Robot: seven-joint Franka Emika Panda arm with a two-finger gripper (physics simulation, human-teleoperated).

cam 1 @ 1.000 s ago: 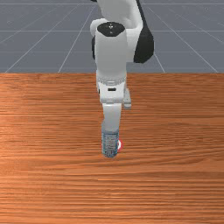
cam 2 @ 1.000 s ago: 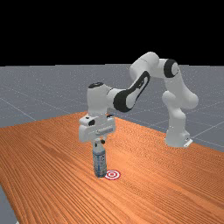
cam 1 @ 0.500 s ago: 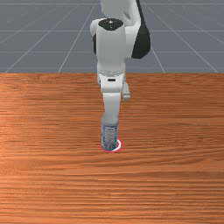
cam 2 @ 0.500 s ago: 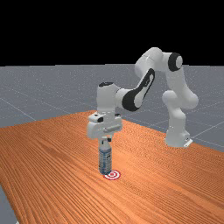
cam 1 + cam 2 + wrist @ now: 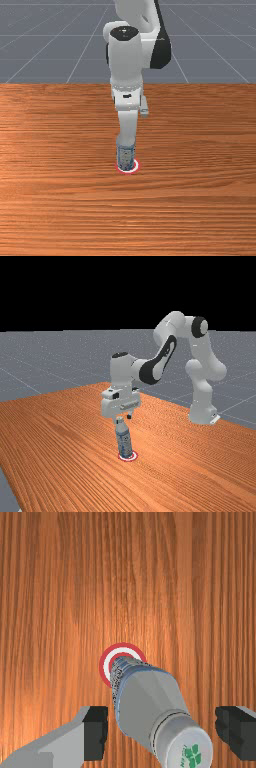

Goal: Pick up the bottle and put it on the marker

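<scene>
In the far view my gripper is at the bottle's cap, fingers spread. The blue-and-grey bottle leans, its top toward the far view's left and its base over the red-and-white marker. From the front, the bottle covers much of the marker. The wrist view has the gripper open, with gaps on both sides of the bottle's cap; the bottle's lower end overlaps the marker. Whether the base rests flat cannot be told.
The orange-brown wooden table extends around the bottle and marker. At the far view's right stands the arm's base, with the arm reaching over the table from there.
The fingers have opened and parted from the bottle. It was upright; now it tilts, and its base has shifted toward the far view's right, over the marker. My hand has sunk slightly.
</scene>
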